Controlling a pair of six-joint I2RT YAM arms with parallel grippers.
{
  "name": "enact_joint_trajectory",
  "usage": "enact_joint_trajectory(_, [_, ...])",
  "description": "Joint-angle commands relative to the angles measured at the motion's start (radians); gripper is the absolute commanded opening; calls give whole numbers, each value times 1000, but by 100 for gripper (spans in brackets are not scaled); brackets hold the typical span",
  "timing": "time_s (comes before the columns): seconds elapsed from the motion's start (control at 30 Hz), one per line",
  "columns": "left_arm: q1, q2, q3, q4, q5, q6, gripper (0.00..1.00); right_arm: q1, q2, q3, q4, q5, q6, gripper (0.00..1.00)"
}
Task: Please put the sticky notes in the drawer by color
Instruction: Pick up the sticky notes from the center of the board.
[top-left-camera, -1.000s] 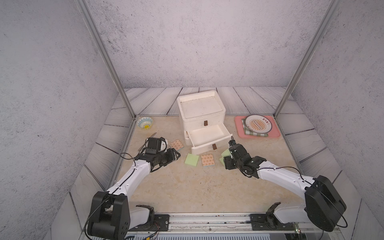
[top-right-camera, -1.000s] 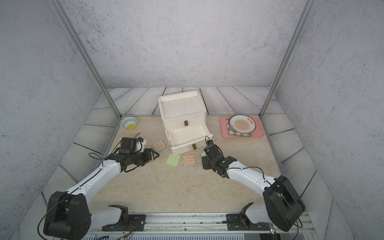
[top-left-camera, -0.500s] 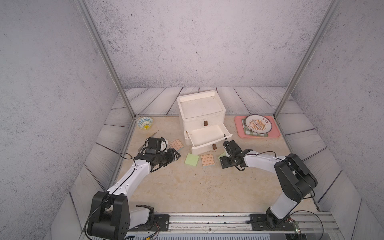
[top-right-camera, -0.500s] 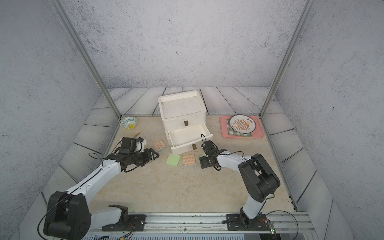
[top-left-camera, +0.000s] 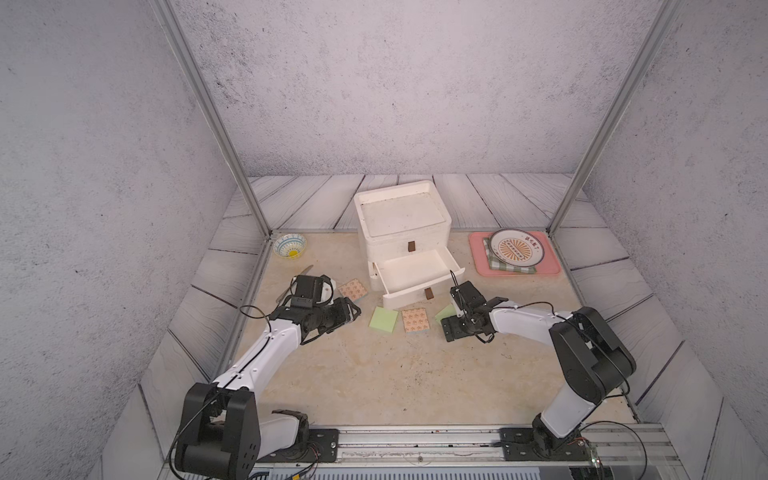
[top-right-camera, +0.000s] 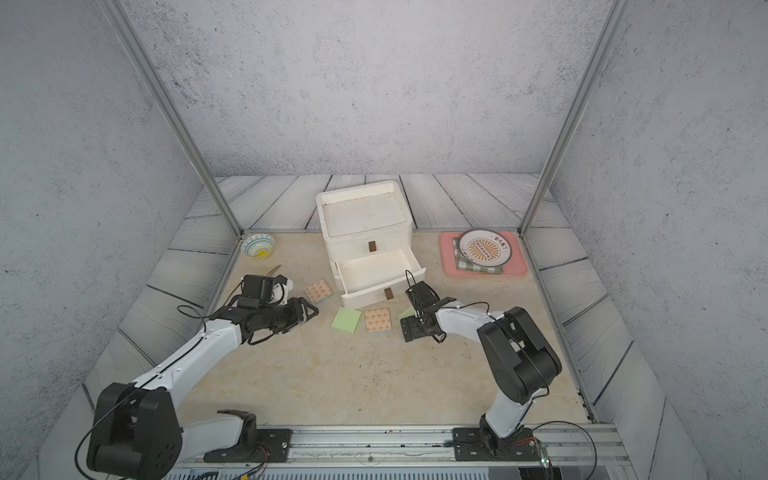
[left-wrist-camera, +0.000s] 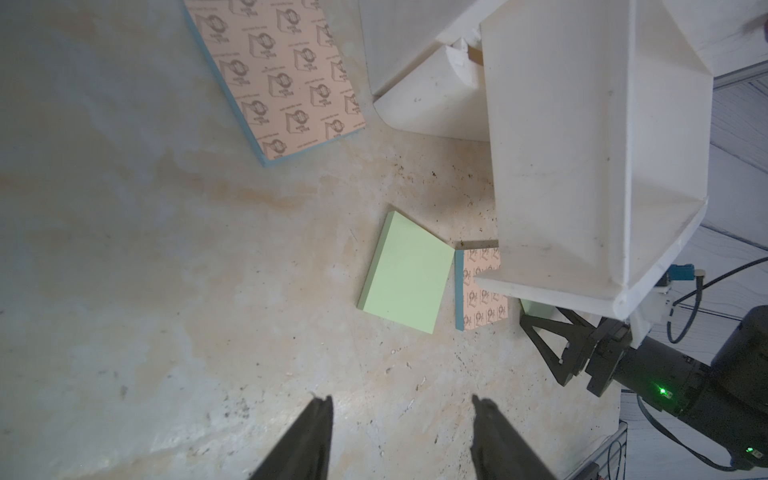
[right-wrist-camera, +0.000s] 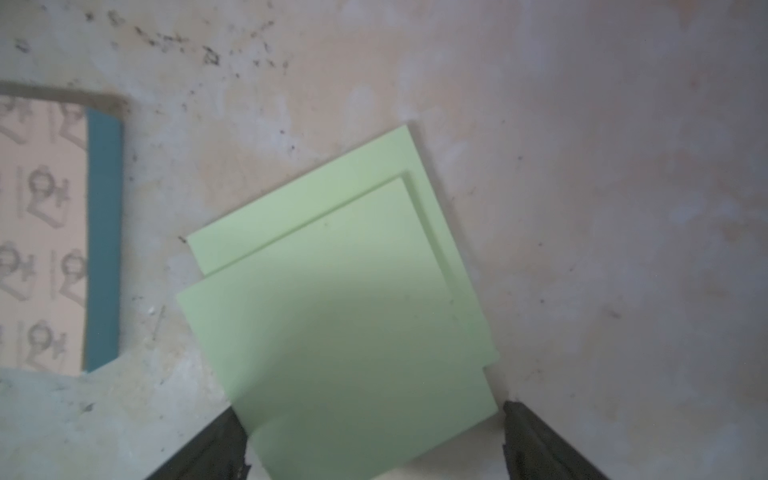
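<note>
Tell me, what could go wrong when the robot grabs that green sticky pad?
The green pad under the open right gripper looks split into two shifted layers, so a pinch might lift only the top one. It lies flat on the table, so closing fingers may just slide it. The open drawer front sits close, and the arm could bump it.

Matt paper green sticky note (right-wrist-camera: 340, 311) — smooth, matt white plastic drawer (top-left-camera: 386, 249).

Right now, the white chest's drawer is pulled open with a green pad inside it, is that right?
Not quite: the drawer is pulled open but empty, as both top views show. A green pad lies outside, in front of it.
</note>
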Motion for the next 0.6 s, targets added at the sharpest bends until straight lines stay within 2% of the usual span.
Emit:
enact_joint_trajectory(0.0, [-4, -6, 26, -9, -3, 10, 58, -5, -11, 47, -41, -8, -35, 98])
enact_joint_trajectory(0.23, [-3, -11, 29, -18, -4, 16, 58, -28, 85, 147, -57, -87, -109, 99])
enact_joint_trajectory(0.57, [-2, -10, 31, -24, -7, 22, 58, -99, 92, 94, -3, -220, -121, 99])
